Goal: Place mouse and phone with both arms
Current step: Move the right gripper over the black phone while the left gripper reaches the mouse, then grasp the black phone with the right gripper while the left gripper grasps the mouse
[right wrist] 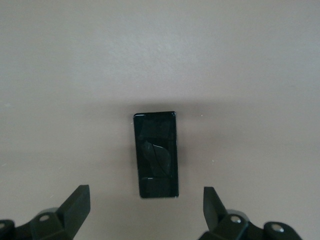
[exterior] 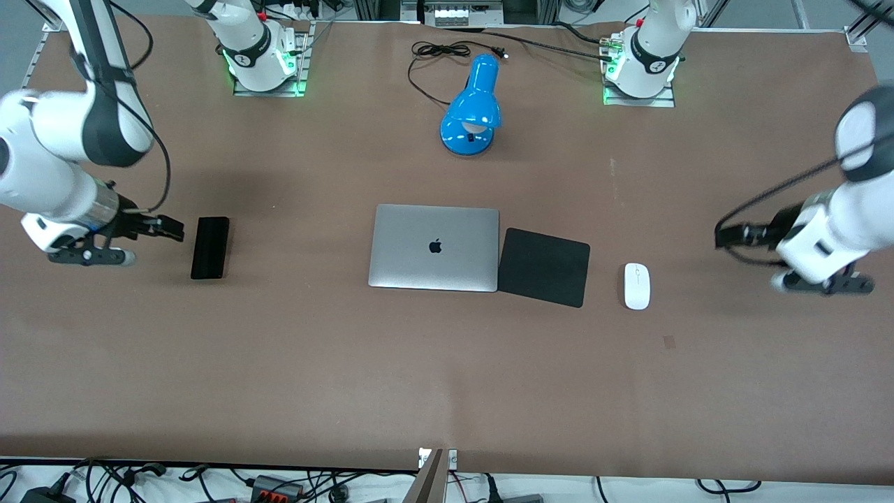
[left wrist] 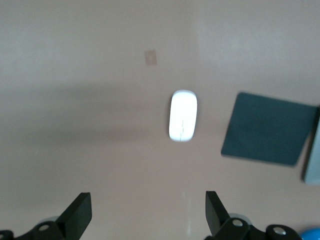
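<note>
The black phone [exterior: 210,247] lies flat on the brown table toward the right arm's end; it also shows in the right wrist view [right wrist: 156,154]. My right gripper [exterior: 91,256] hangs open and empty over bare table beside the phone; in the right wrist view the gripper [right wrist: 144,194] is short of the phone. The white mouse [exterior: 637,286] lies toward the left arm's end, beside the mouse pad; it also shows in the left wrist view [left wrist: 183,115]. My left gripper [exterior: 824,283] hangs open and empty over bare table beside the mouse, and in its own view the gripper [left wrist: 147,200] is well short of it.
A closed silver laptop [exterior: 434,246] lies mid-table with a black mouse pad [exterior: 545,267] touching its side. A blue desk lamp [exterior: 473,108] with a black cable stands farther from the front camera, between the arm bases.
</note>
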